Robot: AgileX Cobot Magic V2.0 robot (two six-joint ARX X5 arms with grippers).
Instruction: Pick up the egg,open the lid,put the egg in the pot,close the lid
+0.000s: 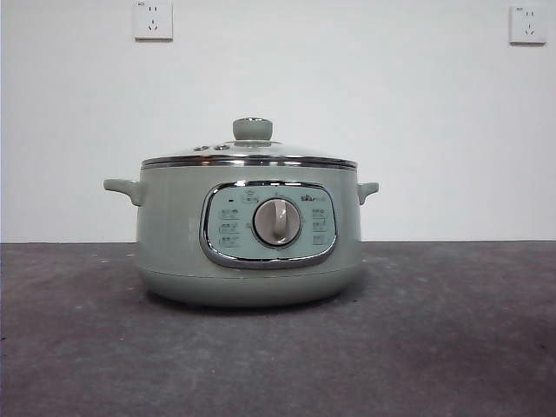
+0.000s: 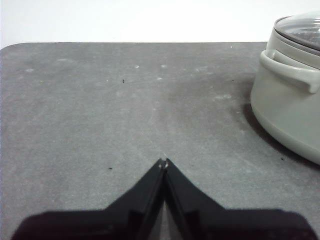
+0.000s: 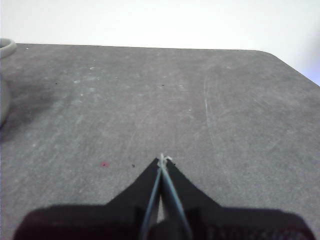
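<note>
Spreading wide and dark grey, carrying everything: the tabletop (image 1: 452, 330), scuffed and dusty in both wrist views.

Sitting near the middle of it in the front view: the pot (image 1: 174, 234), sage-green, 2 small side handles, chrome-framed panel and silver dial (image 1: 277, 222) facing the camera. Looking heavy and stable – probably not shifting when the lid gets pulled.

Resting closed on the pot's rim: the lid (image 1: 287, 152), domed glass with a steel band. Judging it stiff, smooth and breakable if dropped; best taken by the green knob (image 1: 252, 129) on top, the only part offering 2 opposed faces for pinching.

Not showing anywhere in these 3 views: the egg. Likely light, slippery and fragile – calling for a gentle pinch across the narrow middle once located.

Hanging low over bare tabletop, pointing nearly level: the left claw (image 2: 163, 162), jaws pressed together at the tips, holding nothing, with the pot's handle off to one side and well apart.

Posing the same way on the other side: the right claw (image 3: 163, 160), jaws meeting at the tips, gripping nothing, only an edge of the pot peeking in at the frame's border.

Appearing nowhere in the front view: either arm, so both seemingly waiting clear of the pot.
</note>
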